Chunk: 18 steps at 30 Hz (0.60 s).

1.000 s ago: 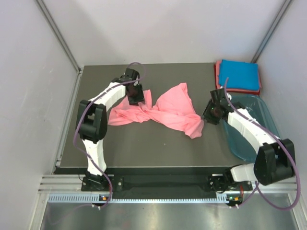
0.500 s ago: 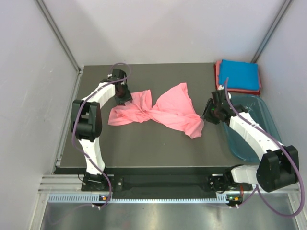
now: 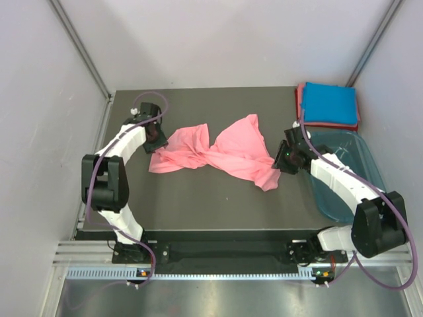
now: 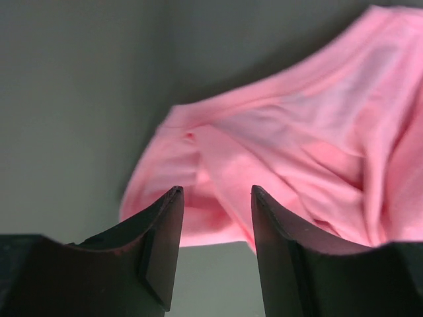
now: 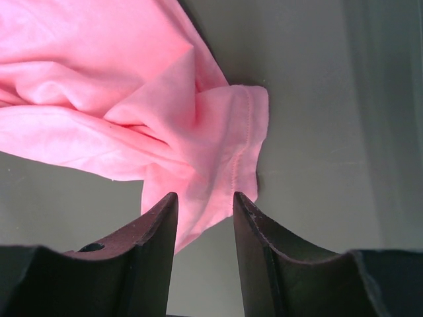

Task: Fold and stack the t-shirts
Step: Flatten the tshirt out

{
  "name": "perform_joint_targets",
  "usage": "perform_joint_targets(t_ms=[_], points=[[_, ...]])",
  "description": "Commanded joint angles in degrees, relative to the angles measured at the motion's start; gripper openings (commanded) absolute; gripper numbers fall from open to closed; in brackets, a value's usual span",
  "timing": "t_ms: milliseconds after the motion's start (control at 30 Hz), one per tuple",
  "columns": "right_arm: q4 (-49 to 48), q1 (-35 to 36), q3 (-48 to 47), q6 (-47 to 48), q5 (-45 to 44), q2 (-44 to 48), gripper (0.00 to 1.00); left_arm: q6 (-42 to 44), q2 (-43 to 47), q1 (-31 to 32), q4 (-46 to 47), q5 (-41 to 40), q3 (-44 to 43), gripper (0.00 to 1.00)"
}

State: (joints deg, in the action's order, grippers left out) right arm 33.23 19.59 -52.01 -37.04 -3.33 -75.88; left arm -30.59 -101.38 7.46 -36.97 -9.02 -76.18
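Salmon-pink t-shirt is seen crumpled and twisted on the desk, not yet folded. The left hand is held open at its left end, the right hand open at its right hem corner, nothing gripped, presumably so that both ends can be taken and spread flat. The blue t-shirt is stacked folded on the reddish-pink t-shirt in the far right corner. No writing can be read.

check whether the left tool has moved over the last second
Yes: the left tool has slid left, off the crumpled salmon-pink cloth t-shirt, toward the left edge of the dark table.
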Motion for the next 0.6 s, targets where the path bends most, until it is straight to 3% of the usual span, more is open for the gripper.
perform_joint_targets(t_ms=[0,200,567], points=[[-1.94,0.88,-0.2,1.18,-0.27,-0.15,0.4,-1.49,3.03,-4.81,3.73,2.23,5.41,0.51],[-2.38,0.97,0.24,1.53,0.61,0.29,0.4,-5.09,3.04,-5.79,8.14,10.58,8.5,0.52],[-2.73,0.97,1.65,1.7,0.7,1.96,0.4,-10.1,5.31,-6.32,10.78,9.81,10.26,0.51]])
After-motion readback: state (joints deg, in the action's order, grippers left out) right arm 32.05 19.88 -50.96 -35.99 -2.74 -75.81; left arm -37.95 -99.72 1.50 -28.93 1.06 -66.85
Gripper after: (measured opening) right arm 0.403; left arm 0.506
